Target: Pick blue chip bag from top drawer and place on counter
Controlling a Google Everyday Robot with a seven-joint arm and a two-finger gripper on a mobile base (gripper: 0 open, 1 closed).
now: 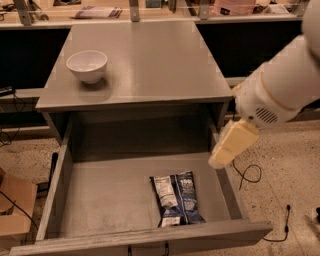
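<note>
- Camera view: you've got the top drawer [59, 186] pulled fully open below the counter [150, 65].
- Blue chip bag [178, 199] lies flat on the drawer floor, front-right area, with its near end close to the front wall. Label panels face up.
- Bag is clear of the right wall and nothing is touching it.
- Gripper [231, 144] hangs at the right, over the drawer's right wall, pointing down and left. It's behind the bag, to its right, and apart from it.
- You can't tell from this angle how far the gripper is open. Nothing is seen in its hold.
- White arm [280, 85] comes in from the upper right edge.
- White bowl [87, 65] sits upright on the counter, left side.
- Tan shelf [100, 14] with metal posts runs behind the counter.
- Cardboard box [15, 210] is on the floor left of the drawer, and a black cable [250, 175] is on the floor to the right.
</note>
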